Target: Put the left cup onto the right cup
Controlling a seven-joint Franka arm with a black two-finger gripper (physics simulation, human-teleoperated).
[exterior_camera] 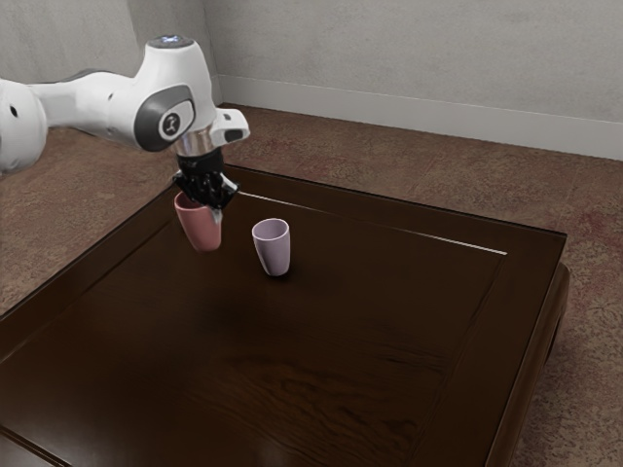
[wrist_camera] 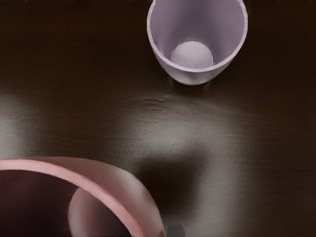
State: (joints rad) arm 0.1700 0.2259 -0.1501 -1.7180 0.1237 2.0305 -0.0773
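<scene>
A pink cup (exterior_camera: 200, 227) hangs a little above the dark wooden table (exterior_camera: 389, 321), tilted slightly, with my gripper (exterior_camera: 207, 201) shut on its rim. A lilac cup (exterior_camera: 272, 246) stands upright on the table, a short way toward the exterior view's right of the pink one. In the wrist view the pink cup's rim (wrist_camera: 84, 185) is large and close under my hand, and the lilac cup (wrist_camera: 196, 42) shows its open mouth and round bottom beyond it.
The table has a raised rim (exterior_camera: 531, 321) all round. Brown carpet (exterior_camera: 409, 156) and a pale wall with a white skirting board (exterior_camera: 438, 112) lie behind it.
</scene>
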